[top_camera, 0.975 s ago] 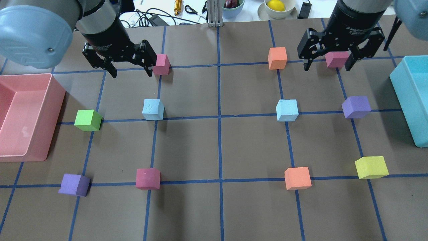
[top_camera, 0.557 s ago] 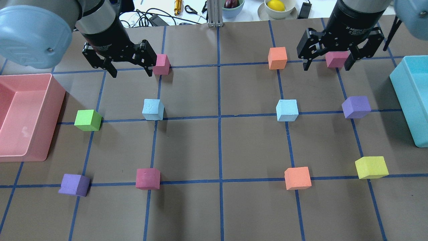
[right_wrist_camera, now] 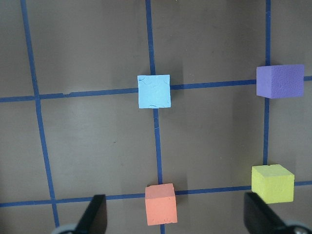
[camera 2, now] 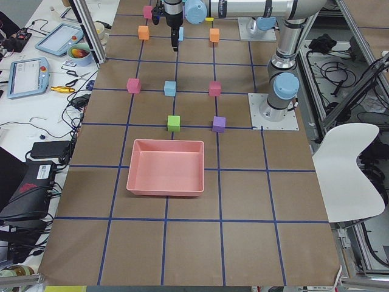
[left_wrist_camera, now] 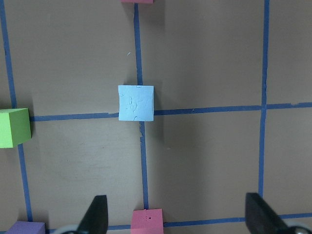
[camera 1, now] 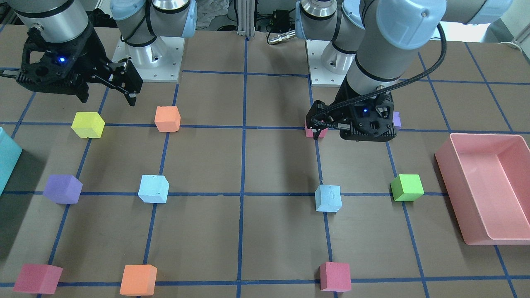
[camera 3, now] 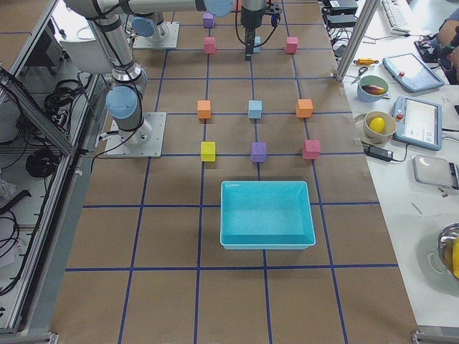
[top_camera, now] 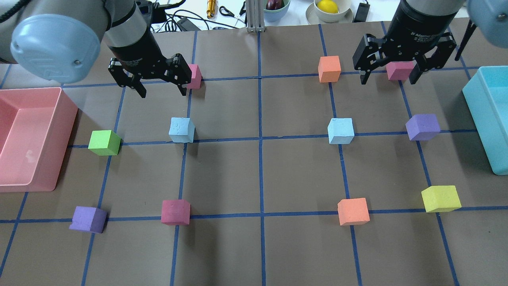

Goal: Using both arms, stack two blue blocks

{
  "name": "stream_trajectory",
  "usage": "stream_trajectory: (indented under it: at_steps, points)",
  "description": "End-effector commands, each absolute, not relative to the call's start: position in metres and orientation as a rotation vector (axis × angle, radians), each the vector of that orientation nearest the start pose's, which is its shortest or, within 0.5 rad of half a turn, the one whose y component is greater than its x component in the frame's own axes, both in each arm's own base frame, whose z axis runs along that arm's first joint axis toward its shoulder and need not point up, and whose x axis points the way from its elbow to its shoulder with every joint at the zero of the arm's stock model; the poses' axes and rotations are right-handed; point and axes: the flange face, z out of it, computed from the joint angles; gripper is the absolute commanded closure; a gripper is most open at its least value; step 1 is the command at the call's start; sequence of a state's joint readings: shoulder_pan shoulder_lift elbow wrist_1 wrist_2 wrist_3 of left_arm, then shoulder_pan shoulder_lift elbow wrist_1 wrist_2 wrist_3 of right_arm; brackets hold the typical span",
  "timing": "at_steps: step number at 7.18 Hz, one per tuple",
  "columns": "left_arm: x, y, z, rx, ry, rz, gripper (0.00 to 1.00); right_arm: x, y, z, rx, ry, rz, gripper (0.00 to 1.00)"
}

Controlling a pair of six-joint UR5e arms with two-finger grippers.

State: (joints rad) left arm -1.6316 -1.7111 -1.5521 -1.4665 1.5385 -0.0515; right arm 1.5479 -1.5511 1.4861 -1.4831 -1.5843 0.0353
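While both arms hang high w/ nothing in hand, we're at the approach: left gripper (top_camera: pixel 162 92) spread wide, empty; right gripper (top_camera: pixel 388 81) same, fingers splayed, nothing held. Left blue block (top_camera: pixel 181 130) sits on a tape crossing of the tabletop (top_camera: pixel 262 246), right blue block (top_camera: pixel 340 130) on the matching crossing over the centre line, well apart. Wrist views put each cube ahead of the fingers, not between them. Best play, imo: slide fwd till centred, square fingers to two opposite flat faces, drop straight, squeeze gently, since foam prob gives. One cube becomes base, other gets carried over. Both pale sky-blue, upright, tops creased and pitted; side faces too small to judge from here.
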Motion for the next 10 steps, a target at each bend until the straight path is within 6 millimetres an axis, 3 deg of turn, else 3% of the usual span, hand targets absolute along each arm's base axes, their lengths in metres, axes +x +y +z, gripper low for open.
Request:
stream_trajectory:
  at_steps: [1,2,4,6,10]
  points:
    - [-0.169,-0.545,0.369,0.022,3.165,-0.027,0.00,0.122,-0.501,0.505,0.089,3.148,0.058,0.00]
    - [-0.168,-0.546,0.336,0.032,3.164,-0.066,0.00,0.121,-0.510,0.486,0.089,3.148,0.120,0.00]
    - [-0.148,-0.556,0.290,0.058,3.090,-0.025,0.00,0.119,-0.541,0.434,0.082,3.148,0.249,0.00]
    - [-0.147,-0.562,0.256,0.063,3.082,0.041,0.00,0.117,-0.589,0.364,0.085,3.151,0.209,0.00]
    - [-0.148,-0.579,0.223,0.062,3.084,0.013,0.00,0.117,-0.604,0.272,0.089,3.143,0.130,0.00]
